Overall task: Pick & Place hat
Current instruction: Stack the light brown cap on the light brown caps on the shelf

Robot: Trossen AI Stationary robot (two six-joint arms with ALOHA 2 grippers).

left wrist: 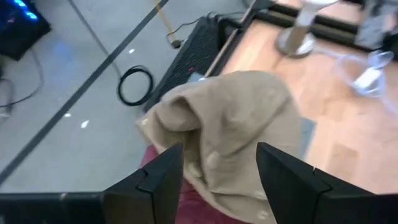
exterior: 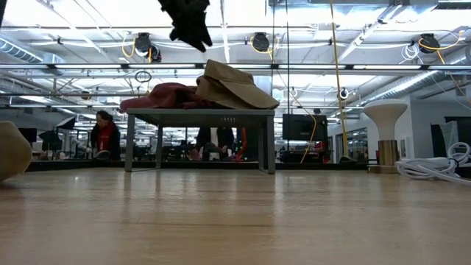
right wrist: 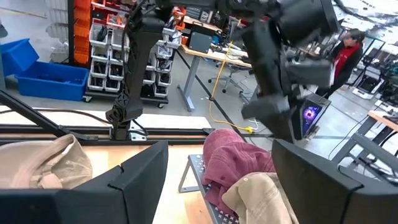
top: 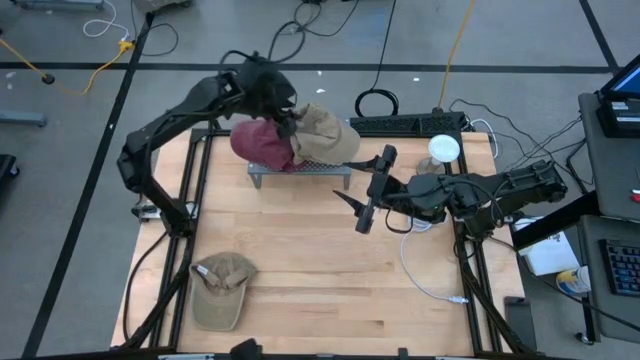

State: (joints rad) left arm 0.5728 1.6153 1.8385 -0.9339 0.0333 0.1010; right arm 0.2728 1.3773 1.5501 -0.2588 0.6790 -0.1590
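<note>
1. Left gripper (top: 287, 120) hovering just above the small metal stand (top: 300, 170) at the table's far edge, fingers (left wrist: 163, 177) parted part-way, gripping nothing, tan hat (left wrist: 239, 127) showing in the gap below them.
2. Right gripper (top: 368, 190) waiting over mid-table, right of the stand, fingers spread wide and empty.
3. Lying on the stand: tan hat (top: 325, 135) resting partly over a maroon hat (top: 262, 143), the two touching.
4. Lying on the wooden table (top: 330, 270) near the front left corner, well apart from the stand: a second tan hat (top: 222, 288).
5. Counting three hats: two tan, one maroon.
6. Counting one stand and two grippers.
7. Standing near the table's far right corner: one white round-topped post (top: 443, 150).
</note>
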